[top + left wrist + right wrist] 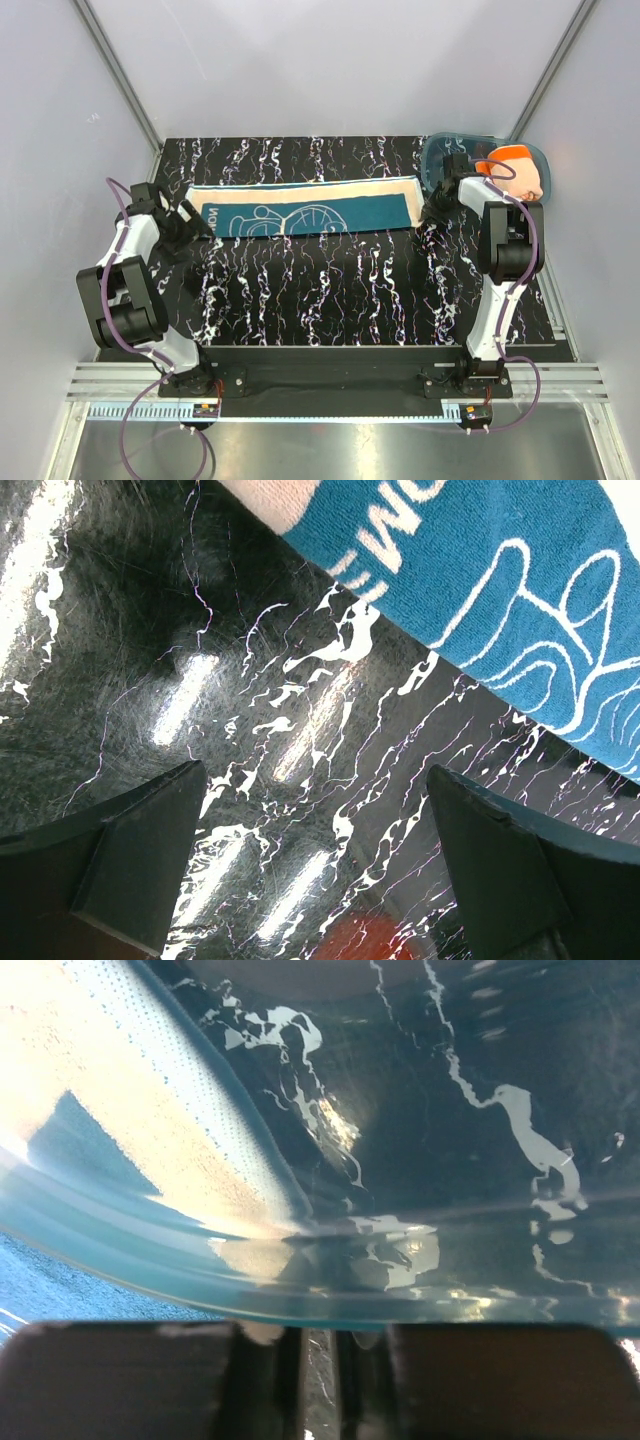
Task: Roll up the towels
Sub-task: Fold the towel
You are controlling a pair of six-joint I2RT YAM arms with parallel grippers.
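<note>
The dark teal towel (310,215) lies flat across the back of the table, a cream strip folded along its far edge. Its printed left end (500,590) fills the upper right of the left wrist view. My left gripper (195,228) hovers open just off that end, its fingers spread (312,780) over bare table. The orange towel (515,165) sits bunched in the blue tray (440,150) at the back right. My right gripper (432,212) stands between the teal towel's right end and the tray. Its jaws (318,1332) are almost together, with only table showing in the slit.
The translucent tray rim (400,1300) crosses the right wrist view just beyond my fingertips, with a bit of teal towel (60,1280) at the lower left. The black marbled table (330,290) ends at grey side walls and a rail at the near edge.
</note>
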